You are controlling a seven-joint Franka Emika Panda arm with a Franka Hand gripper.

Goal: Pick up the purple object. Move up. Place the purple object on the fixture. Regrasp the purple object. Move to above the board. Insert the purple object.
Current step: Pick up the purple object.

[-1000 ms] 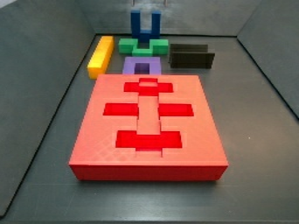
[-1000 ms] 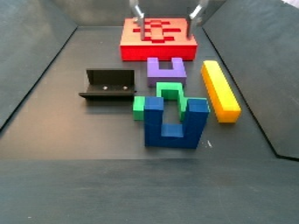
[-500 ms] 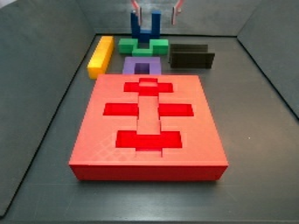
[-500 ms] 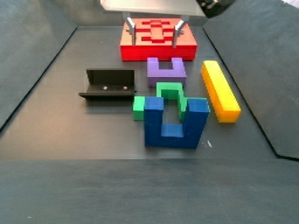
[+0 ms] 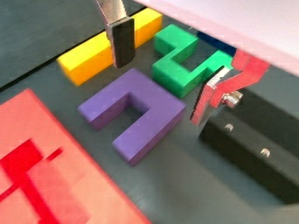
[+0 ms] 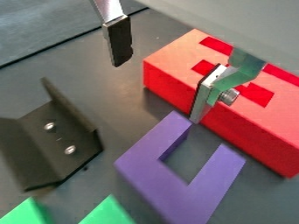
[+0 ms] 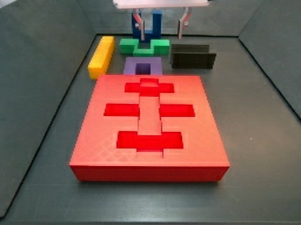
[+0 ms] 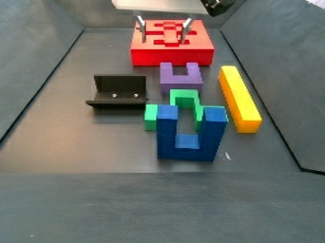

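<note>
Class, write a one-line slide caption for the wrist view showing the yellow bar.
Open gripper poised above the purple object, which lies flat on the floor between the board, yellow bar and green block.

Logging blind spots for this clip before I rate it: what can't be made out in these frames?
- Gripper height over the purple object: open, nothing between the fingers, but neither wrist view settles the gap.
- Purple object in a side view: the board's far edge hides its lower part.
- Fixture: cut off by the frame edge in both wrist views.
- Blue piece: only a sliver shows in a wrist view, behind the green block.
</note>
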